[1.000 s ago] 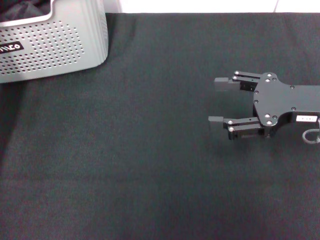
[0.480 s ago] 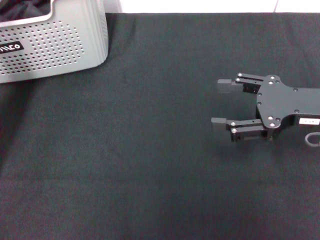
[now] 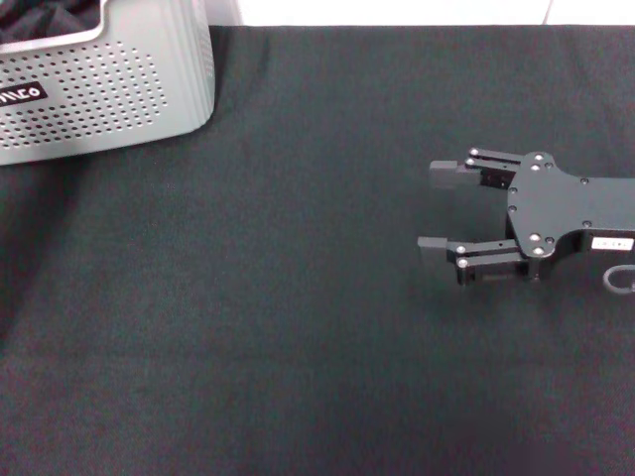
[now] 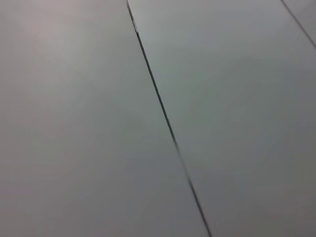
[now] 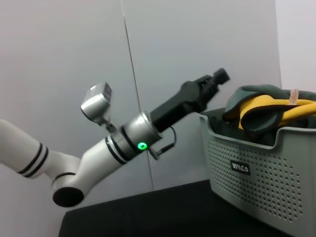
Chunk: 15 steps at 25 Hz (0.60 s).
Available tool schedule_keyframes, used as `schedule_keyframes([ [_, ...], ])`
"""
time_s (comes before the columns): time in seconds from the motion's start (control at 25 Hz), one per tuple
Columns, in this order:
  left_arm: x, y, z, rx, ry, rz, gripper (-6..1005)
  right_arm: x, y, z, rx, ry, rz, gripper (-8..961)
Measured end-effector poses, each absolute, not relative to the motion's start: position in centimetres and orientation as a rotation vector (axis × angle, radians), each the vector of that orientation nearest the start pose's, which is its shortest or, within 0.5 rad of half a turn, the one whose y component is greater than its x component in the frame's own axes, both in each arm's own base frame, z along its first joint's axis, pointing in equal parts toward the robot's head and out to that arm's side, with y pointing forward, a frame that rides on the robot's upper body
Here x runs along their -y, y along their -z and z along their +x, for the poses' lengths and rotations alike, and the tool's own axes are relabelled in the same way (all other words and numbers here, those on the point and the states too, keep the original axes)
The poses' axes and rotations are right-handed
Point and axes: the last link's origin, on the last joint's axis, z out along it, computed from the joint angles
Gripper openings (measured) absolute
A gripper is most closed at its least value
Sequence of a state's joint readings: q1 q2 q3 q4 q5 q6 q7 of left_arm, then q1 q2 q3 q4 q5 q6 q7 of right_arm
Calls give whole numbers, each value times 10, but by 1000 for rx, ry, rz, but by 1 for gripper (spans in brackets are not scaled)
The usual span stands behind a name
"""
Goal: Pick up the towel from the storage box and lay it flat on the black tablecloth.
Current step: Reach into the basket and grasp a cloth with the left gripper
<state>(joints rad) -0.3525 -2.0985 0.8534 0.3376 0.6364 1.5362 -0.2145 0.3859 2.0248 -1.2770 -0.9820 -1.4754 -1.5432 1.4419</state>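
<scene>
Your right gripper [image 3: 435, 208] hovered with fingers spread, empty, at right centre over the black tablecloth [image 3: 278, 297]; the towel [image 5: 264, 106] sat bunched in the storage box [image 3: 119, 94], upper left.

The right gripper [image 3: 434, 210] was matte black throughout: a flat, angular plate body dotted with small silver screw heads, from which two fingers ran out on jointed black linkage bars, each ending in a plain blocky pad [image 3: 432, 244]. A small white label with dark marks sat on the plate near the wrist, and a thin grey cable looped out beside it. The left arm [image 5: 113, 145] had glossy white tubular links with paired black rings, a silver-grey collar carrying a small round green light, and a thin black cable looping below it. A silver box stood off it, and the left gripper [image 5: 217, 79] was black
</scene>
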Motion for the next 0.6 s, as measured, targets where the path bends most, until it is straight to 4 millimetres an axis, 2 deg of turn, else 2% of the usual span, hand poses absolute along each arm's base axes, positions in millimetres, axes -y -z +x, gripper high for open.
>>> schedule_keyframes([
  [0.24,-333,-59,-301,-13,685,-1368,133,-312,-5,185,-213,-918,-2876,841],
  [0.36,-343,-58,-304,6,601,-1351,162,-312,-5,185,-213,-917,-2877,840],
  [0.6,-355,-60,-313,54,492,-1323,407,-311,-4,186,-220,-916,-2878,839],
])
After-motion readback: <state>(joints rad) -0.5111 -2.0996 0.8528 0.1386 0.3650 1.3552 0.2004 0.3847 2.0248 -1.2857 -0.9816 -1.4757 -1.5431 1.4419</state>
